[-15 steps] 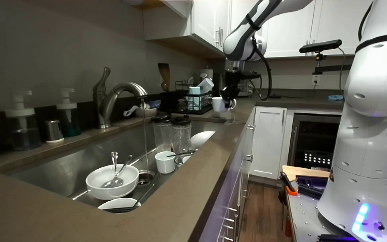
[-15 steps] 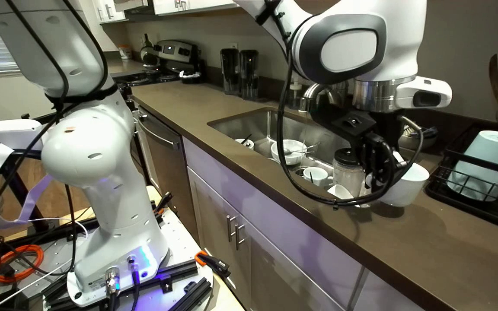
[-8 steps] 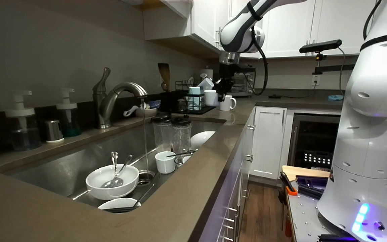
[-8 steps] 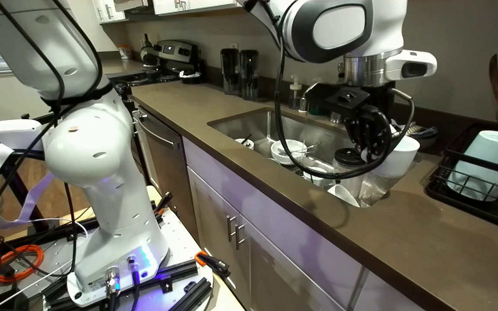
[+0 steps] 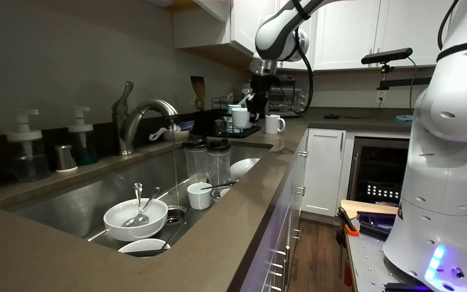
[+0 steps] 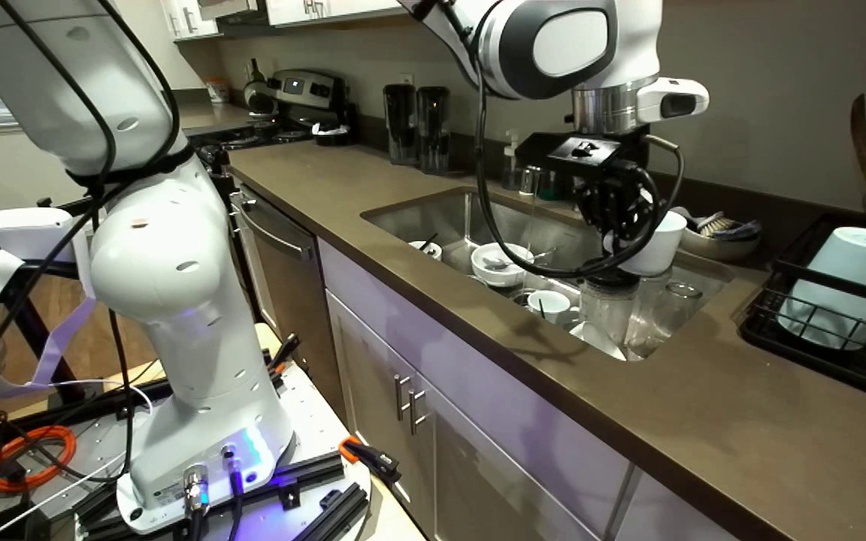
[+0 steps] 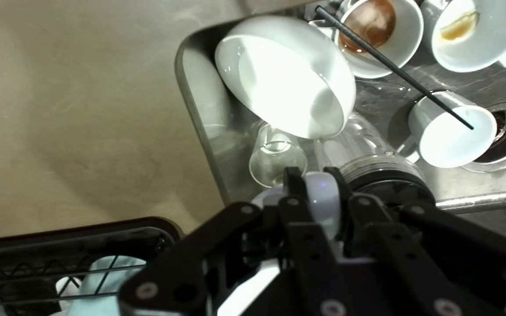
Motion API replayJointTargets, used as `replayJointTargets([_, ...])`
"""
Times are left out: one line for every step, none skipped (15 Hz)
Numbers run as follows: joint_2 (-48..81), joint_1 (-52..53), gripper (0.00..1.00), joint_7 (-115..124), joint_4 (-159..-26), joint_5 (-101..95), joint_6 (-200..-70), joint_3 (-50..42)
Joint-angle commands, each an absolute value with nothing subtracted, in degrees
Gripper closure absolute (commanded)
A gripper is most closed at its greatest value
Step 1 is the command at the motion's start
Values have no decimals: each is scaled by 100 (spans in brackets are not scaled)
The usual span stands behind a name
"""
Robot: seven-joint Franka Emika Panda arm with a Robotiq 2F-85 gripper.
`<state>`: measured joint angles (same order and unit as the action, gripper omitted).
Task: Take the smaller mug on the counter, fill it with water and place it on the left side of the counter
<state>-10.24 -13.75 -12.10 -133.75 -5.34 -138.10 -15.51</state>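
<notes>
Over the right end of the sink (image 5: 75, 207) — right as the robot faces the counter (image 6: 305, 169) — gripper (image 7: 315, 174) in the air, jaws clamped on the mug (image 5: 240, 118) at its handle side; exact contact partly hidden. Mug white, roughly upright, off the counter, well right of the faucet (image 5: 156, 104). Its inside cannot be made out. Water (image 5: 174, 156) falls from the faucet in a thin stream to the drain (image 7: 503, 147), mid-sink.

Right of the sink, on the counter: black rack (image 7: 103, 237) with a mint cup (image 6: 854, 259) in it. Second mug (image 5: 273, 124), also white, upright just beside the rack, handle toward the near edge.

Sink, from right to left: tipped bowl (image 7: 279, 83) in the near corner, a glass (image 7: 275, 164) near it, two jars (image 5: 219, 170) with black lids farther back. Then three white cups: brown-stained cup (image 7: 404, 30) and yellow-stained cup (image 7: 494, 35) side by side on the near side, third cup (image 7: 450, 140) just beside the drain. Dark stick (image 7: 393, 68) spans from the brown-stained cup to the third cup. Left of the drain, a bowl (image 5: 136, 234) with two spoons (image 5: 137, 221) leaning in it.
</notes>
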Motion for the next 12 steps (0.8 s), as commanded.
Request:
replayJointTargets([-1079, -1241, 96, -1382, -13266, -566, -13707, -1432])
replayJointTargets([-1066, -1198, 96, -1394, -13260, -556, -13714, -1397])
replayJointTargets([-1069, -1157, 96, -1403, -13261, -545, -13710, -1366])
replayJointTargets([-1078, -1113, 96, -1429, -13263, -521, -13704, -1336])
replayJointTargets([-1083, -1059, 96, -1455, -13274, -494, -13709, -1308])
replayJointTargets([-1094, -1016, 96, -1478, -13284, -490, -13710, -1282])
replayJointTargets([-1083, -972, 96, -1506, -13287, -479, -13707, -1250])
replayJointTargets([-1092, -932, 96, -1531, -13306, -479, -13707, -1221])
replayJointTargets([-1090, -900, 96, -1542, -13313, -489, -13711, -1191])
replayJointTargets([-1108, -862, 96, -1554, -13327, -492, -13704, -1167])
replayJointTargets([-1092, -847, 96, -1540, -13330, -522, -13714, -1150])
replayJointTargets([-1024, -887, 84, -1344, -13363, -523, -13786, -1159])
